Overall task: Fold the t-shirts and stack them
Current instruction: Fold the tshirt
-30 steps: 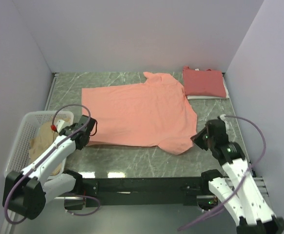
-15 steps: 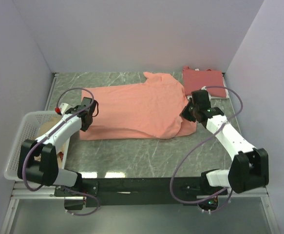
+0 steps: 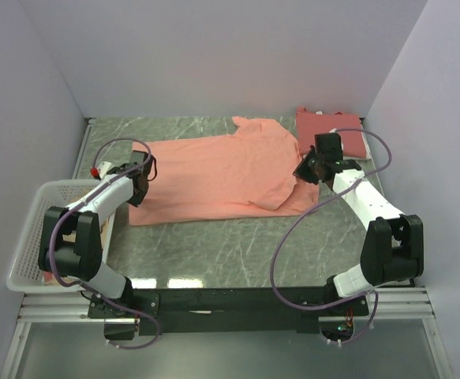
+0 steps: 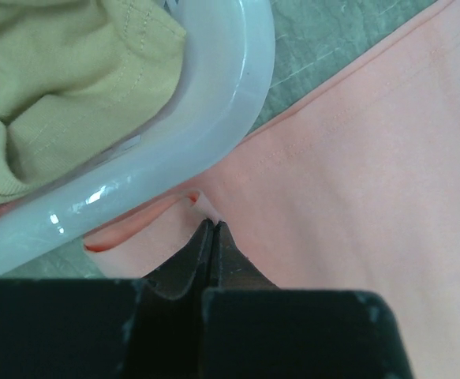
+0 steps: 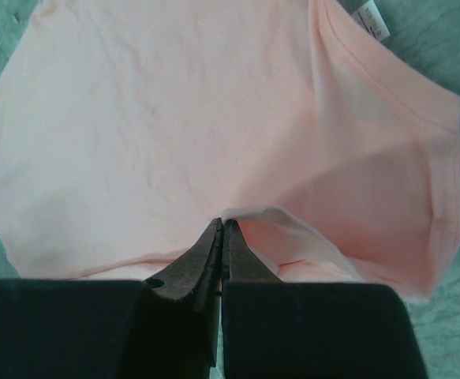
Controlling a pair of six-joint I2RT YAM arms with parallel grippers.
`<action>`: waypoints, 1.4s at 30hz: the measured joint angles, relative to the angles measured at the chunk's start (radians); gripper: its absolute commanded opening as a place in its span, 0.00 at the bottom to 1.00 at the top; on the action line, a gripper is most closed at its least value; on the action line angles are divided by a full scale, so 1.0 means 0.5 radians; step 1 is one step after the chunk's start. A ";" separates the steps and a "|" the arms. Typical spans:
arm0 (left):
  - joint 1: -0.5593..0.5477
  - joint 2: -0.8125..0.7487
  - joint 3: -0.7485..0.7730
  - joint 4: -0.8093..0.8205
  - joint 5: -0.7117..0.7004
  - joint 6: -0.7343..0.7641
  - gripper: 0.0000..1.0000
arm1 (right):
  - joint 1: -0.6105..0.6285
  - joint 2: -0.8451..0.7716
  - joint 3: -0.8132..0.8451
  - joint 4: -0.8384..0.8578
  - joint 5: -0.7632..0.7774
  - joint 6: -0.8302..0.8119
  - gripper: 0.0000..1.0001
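**A:** What has changed over the last second?

**B:** Both arms have carried the near edge of the salmon-orange t-shirt (image 3: 214,170) up the frame. The left gripper (image 4: 211,225) is pinched shut on the hem at the shirt's left end, just beside the rim of the white lattice basket (image 4: 230,103). The right gripper (image 5: 222,223) is clamped on a fold of cloth at the right end. It now sits near the folded coral-red t-shirt (image 3: 330,133) in the upper right of the top view.

**A:** And the shirt itself?

**B:** It lies across the middle of the marbled table (image 3: 237,245) and looks shallower than before. The sleeve that hung at the lower right is now turned over onto the body.

**A:** What does that mean for the task?

**B:** I'd judge the first lengthwise fold is under way but not yet laid flat. The pale tan t-shirt (image 4: 48,87) is in the basket.
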 measured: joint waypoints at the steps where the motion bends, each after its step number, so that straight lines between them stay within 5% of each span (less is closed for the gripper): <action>1: 0.006 0.000 0.000 0.008 0.005 0.010 0.01 | -0.019 0.000 -0.003 0.011 -0.008 0.001 0.00; 42: 0.114 0.171 0.034 0.137 0.109 0.076 0.01 | -0.262 0.107 -0.139 0.298 -0.249 0.040 0.00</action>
